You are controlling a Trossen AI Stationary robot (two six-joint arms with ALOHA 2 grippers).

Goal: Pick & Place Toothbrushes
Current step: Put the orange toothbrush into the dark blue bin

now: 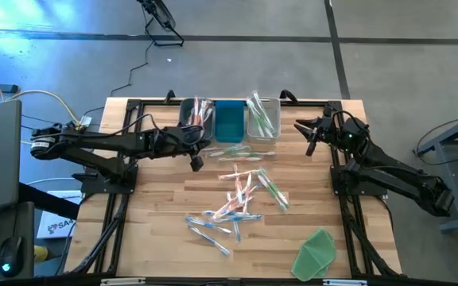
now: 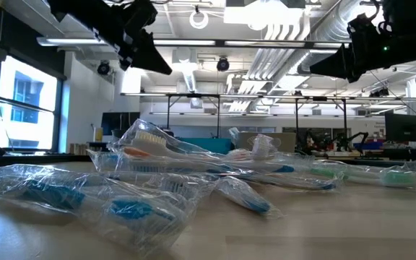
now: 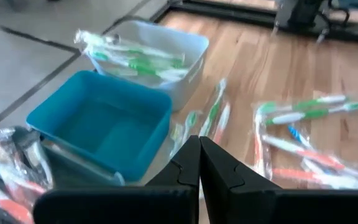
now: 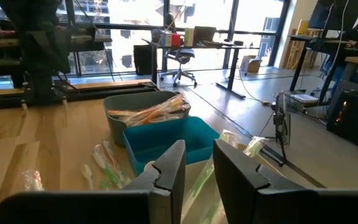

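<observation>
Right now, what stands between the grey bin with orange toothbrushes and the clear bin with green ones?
In the high view, the empty teal bin stands between the grey bin and the clear bin.

Nothing legible anywhere here, only a few dark letters on a white sheet [image 1: 56, 226] lying on the floor left of the table, too small to read.

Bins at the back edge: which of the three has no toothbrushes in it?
The teal middle bin. Its floor shows bare in the left wrist view, while the grey bin holds orange toothbrushes and the white bin holds green ones.
</observation>
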